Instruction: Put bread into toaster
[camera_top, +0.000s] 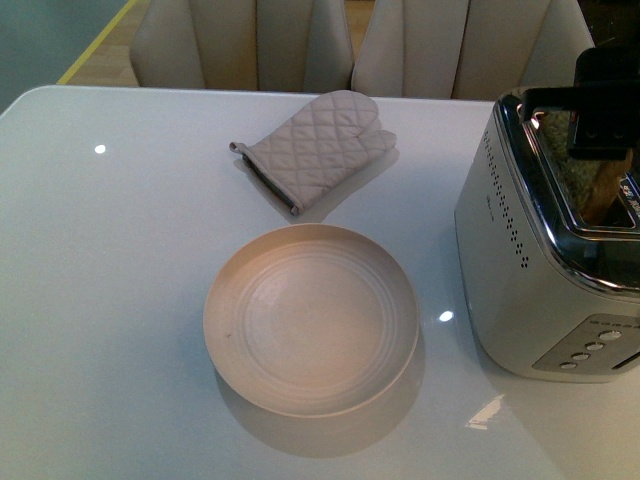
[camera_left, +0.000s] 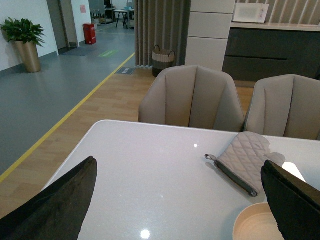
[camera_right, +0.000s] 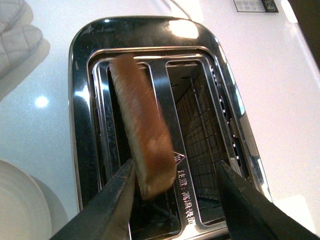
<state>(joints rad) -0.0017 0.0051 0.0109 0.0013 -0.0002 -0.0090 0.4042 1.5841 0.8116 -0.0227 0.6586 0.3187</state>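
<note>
The silver toaster (camera_top: 540, 270) stands at the table's right side. The bread (camera_top: 600, 190) stands on edge in a slot, its brown crust up. My right gripper (camera_top: 600, 140) hovers just above the toaster's top. In the right wrist view the bread (camera_right: 142, 135) leans in the slot of the toaster (camera_right: 85, 100) nearer the plate. The right gripper (camera_right: 175, 167) is open, with one finger close beside the bread's end. The other slot is empty. My left gripper (camera_left: 179, 164) is open and empty above the table's left part, and is out of the front view.
A beige round plate (camera_top: 310, 315) lies empty at the table's middle, left of the toaster. A quilted grey oven mitt (camera_top: 318, 145) lies behind it. Two beige chairs (camera_left: 192, 97) stand at the far edge.
</note>
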